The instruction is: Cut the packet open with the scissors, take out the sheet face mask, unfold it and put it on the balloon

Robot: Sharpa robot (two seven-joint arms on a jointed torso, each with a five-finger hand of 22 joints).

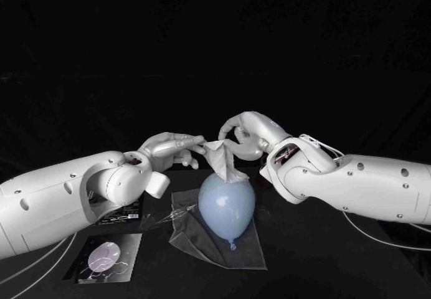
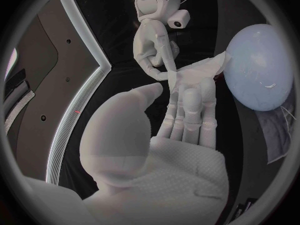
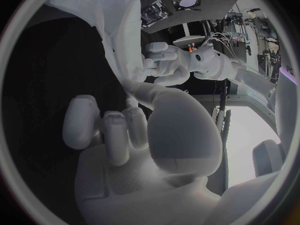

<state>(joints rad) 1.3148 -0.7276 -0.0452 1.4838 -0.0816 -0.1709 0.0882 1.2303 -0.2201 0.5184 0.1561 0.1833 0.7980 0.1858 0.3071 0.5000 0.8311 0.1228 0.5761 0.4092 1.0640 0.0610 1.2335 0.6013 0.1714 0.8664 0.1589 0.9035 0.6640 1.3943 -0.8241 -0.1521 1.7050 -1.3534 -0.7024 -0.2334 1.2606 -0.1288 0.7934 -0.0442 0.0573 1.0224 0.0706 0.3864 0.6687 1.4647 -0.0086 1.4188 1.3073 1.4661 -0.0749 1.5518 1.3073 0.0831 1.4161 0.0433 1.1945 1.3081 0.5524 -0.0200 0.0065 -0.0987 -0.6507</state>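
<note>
Looking at the head view, your left hand [image 1: 175,149] is open and your right hand [image 1: 241,134] is clamped on the top edge of the sheet face mask [image 1: 221,161], which hangs crumpled onto the balloon [image 1: 225,202]. Balloon's lying on a dark grey cloth [image 1: 211,246] on the counter [image 1: 341,261], with the packet [image 1: 108,261] flat on the left arm's side. Left wrist view: mask draped over your fingers, balloon just beside. Right wrist view: mask pinched between thumb and fingers
</note>
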